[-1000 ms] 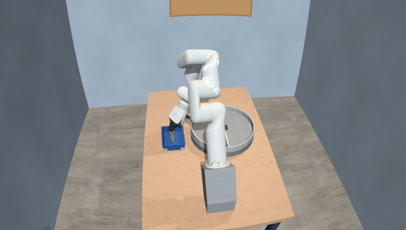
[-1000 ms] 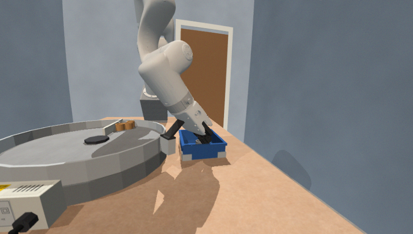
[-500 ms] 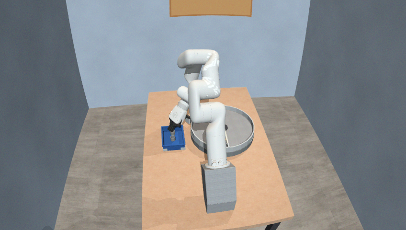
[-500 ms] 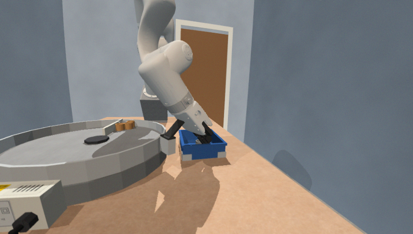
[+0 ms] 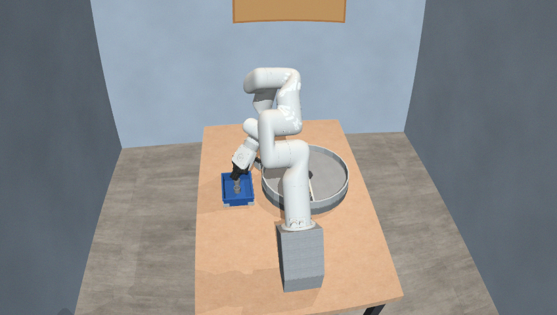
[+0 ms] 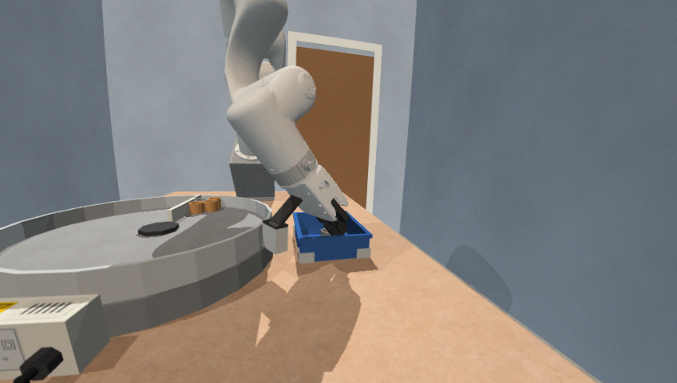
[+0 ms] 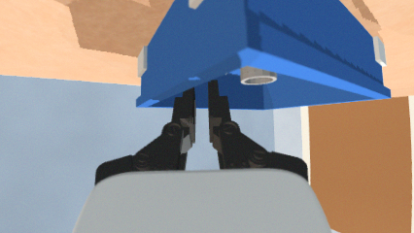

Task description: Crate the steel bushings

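The blue crate (image 5: 241, 189) stands on the table left of the turning table (image 5: 312, 175). My gripper (image 5: 236, 180) reaches down into the crate, its fingers a narrow gap apart, as the wrist view (image 7: 201, 89) shows. One steel bushing (image 7: 258, 75) stands upright on the crate floor just beside the fingertips, apart from them; it also shows in the top view (image 5: 237, 189). A second steel bushing shows at the fingertips in the top view; the fingers and crate walls hide part of the floor. A few brass bushings (image 6: 205, 205) sit at the far rim of the turning table (image 6: 128, 242).
A small grey block with a black lever (image 6: 275, 237) stands between the turning table and the crate (image 6: 330, 237). A black hub (image 6: 158, 228) marks the table's centre. A control box (image 6: 42, 332) sits at the near left. The arm's grey pedestal (image 5: 300, 255) stands in front.
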Action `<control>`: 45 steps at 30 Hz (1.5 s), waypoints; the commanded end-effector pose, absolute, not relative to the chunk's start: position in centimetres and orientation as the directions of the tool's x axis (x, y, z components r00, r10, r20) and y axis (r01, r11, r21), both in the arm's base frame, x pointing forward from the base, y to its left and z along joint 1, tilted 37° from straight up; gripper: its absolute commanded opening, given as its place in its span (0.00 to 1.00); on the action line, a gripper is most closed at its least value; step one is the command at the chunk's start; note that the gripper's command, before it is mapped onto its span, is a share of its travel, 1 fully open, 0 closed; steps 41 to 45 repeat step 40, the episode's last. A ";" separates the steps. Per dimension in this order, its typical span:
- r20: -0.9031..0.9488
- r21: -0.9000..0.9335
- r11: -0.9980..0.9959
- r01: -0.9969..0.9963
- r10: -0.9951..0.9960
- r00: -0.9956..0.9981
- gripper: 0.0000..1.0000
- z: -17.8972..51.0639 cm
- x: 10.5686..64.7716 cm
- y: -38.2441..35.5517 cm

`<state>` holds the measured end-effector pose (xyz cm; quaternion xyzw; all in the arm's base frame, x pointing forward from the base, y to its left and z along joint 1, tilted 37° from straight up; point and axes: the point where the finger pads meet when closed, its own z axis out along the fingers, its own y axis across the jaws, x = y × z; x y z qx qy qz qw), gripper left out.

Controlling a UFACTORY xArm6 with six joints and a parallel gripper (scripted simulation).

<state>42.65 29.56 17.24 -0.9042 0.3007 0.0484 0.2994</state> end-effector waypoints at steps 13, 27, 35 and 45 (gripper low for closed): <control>-0.266 -0.515 -0.639 -0.571 -0.514 0.815 0.11 19.1 41.4 29.4; -0.266 -0.515 -0.639 -0.571 -0.514 0.815 0.11 23.0 38.4 28.8; -0.266 -0.515 -0.639 -0.571 -0.514 0.815 0.11 23.4 38.1 28.8; -0.266 -0.515 -0.639 -0.571 -0.514 0.815 0.11 23.4 38.1 28.8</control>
